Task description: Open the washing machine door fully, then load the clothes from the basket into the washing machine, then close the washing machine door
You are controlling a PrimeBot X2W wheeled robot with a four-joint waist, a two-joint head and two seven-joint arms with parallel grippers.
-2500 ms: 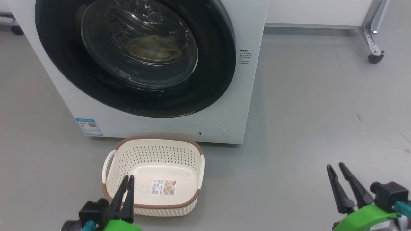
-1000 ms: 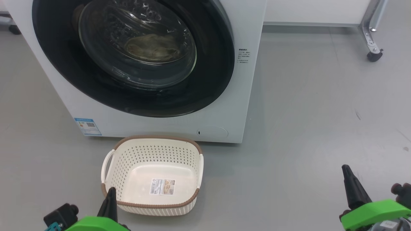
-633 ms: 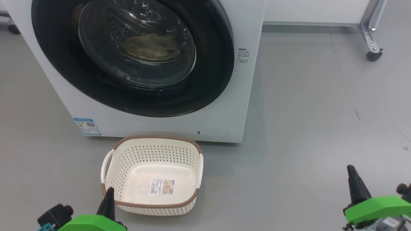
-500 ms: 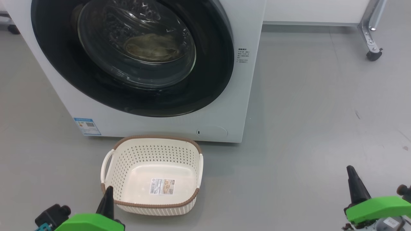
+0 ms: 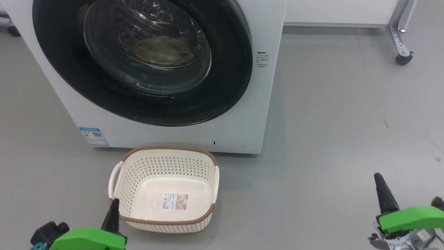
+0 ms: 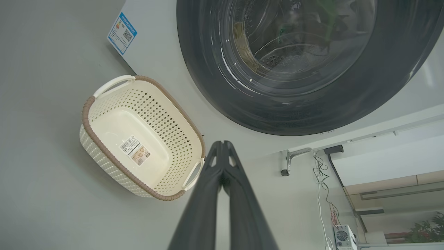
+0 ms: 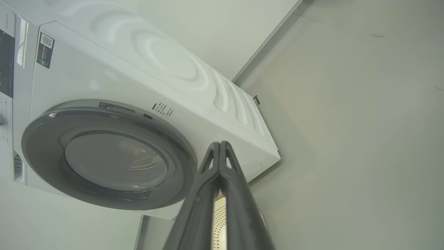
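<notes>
Poised either side of the bare basket (image 5: 166, 150), left gripper (image 5: 113, 208) and right gripper (image 5: 381, 187) pinched shut, empty; worth confirming the washing machine door (image 5: 229, 69) sits flush over clothes (image 5: 163, 52) apparently inside.

The big white front-loading washing machine (image 5: 242, 104) stands at the far left. Its large round door (image 5: 62, 66), with a glossy black rim and a bulging glass bowl, is shut flush. Crumpled cream clothes (image 5: 163, 52) lie behind the glass. The small cream perforated plastic basket (image 5: 163, 166), brown-rimmed, sits upright just in front, nearer, label on its bare bottom.
</notes>
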